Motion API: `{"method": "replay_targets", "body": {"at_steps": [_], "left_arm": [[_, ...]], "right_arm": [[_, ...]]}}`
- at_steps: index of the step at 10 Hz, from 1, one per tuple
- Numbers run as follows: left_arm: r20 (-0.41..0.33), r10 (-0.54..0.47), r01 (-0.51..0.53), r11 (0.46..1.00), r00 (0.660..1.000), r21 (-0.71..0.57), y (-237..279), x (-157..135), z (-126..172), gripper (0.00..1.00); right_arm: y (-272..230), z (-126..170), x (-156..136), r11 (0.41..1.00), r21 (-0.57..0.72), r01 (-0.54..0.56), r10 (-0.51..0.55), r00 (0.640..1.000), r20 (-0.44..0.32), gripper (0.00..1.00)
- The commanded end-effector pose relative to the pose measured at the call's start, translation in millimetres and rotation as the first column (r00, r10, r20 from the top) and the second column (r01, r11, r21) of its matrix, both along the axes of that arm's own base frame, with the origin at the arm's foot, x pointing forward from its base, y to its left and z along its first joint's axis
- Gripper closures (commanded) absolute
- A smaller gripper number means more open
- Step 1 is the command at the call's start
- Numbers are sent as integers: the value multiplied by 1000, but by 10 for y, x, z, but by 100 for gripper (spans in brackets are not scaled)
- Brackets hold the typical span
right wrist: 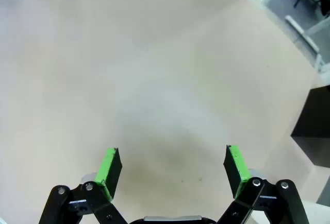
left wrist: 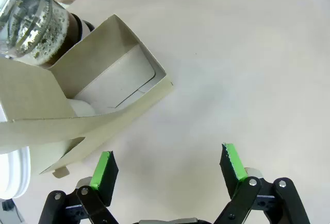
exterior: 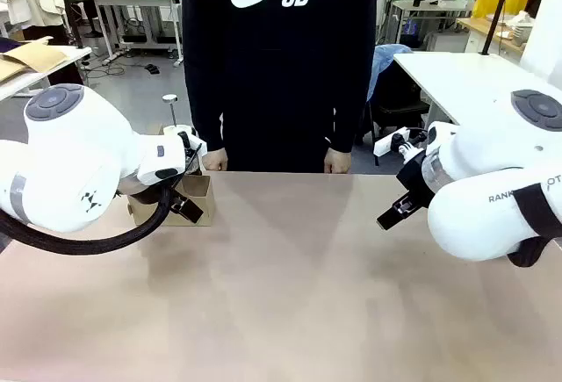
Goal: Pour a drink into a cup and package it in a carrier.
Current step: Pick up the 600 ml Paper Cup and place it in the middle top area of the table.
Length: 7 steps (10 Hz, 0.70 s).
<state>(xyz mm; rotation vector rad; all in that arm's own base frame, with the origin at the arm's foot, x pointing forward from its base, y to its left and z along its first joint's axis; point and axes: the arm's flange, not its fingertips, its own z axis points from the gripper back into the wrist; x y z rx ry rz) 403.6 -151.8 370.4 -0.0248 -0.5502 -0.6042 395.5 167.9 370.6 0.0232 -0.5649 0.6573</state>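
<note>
Brown carrier (left wrist: 36,105) lies near wide-open left tool (left wrist: 166,157), right tool (right wrist: 171,154) likewise spread, empty.

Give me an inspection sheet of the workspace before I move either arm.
Surface: tan table, no spills seen.
Job's things: cardboard carrier at the robot's far left; glass jug of dark drink next to it.
Clutter: white round rim by the carrier, cannot tell what.
Pincers: left pincer open beside the carrier; right pincer open above the table.
Cables: black hose looped under the left arm.
Surroundings: person standing at the far edge; other tables behind.
</note>
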Motion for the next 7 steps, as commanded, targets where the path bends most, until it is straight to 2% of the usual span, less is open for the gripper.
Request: {"method": "replay_targets", "body": {"at_steps": [1,7], "left_arm": [[0,0,0,1000,1000,0,0,0,0,0],[0,0,0,1000,1000,0,0,0,0,0]], "right_arm": [[0,0,0,1000,0,0,0,1000,0,0],[0,0,0,1000,0,0,0,1000,0,0]]}}
